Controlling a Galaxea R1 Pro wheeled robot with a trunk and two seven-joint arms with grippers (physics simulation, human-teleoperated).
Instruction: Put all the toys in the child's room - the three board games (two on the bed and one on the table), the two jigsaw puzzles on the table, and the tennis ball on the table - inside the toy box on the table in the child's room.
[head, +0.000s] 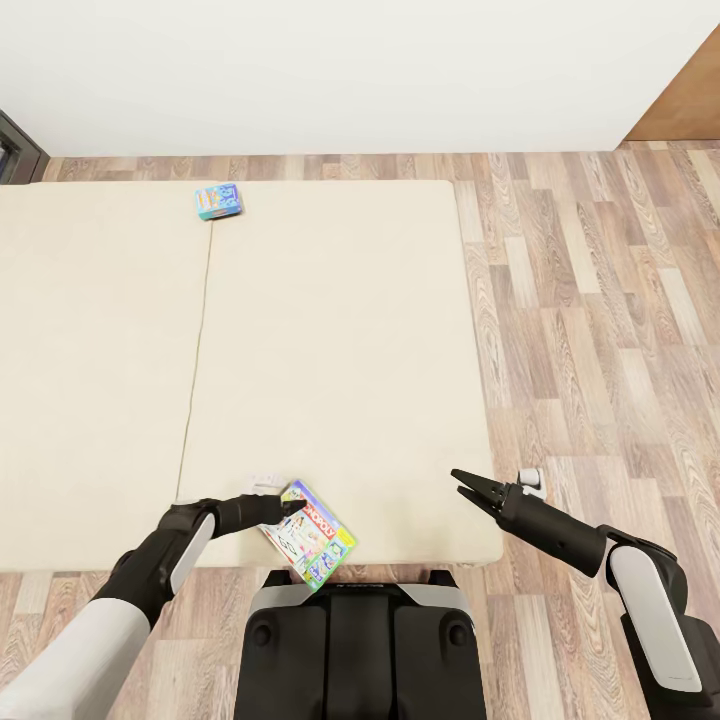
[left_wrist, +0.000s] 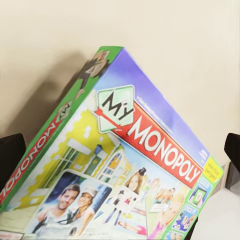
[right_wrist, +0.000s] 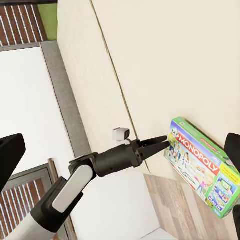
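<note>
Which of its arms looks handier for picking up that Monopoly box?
Left. The left gripper is open right at the Monopoly box on the bed's near edge; the right gripper hangs apart, over the bed's corner.

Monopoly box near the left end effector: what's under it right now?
The green-white Monopoly board game box lies over the near edge of the cream-beige bed mattress, one corner overhanging toward the robot. Whatever lies directly beneath the box is covered.

Head overhead; wrists near Monopoly box (left_wrist: 125, 165).
</note>
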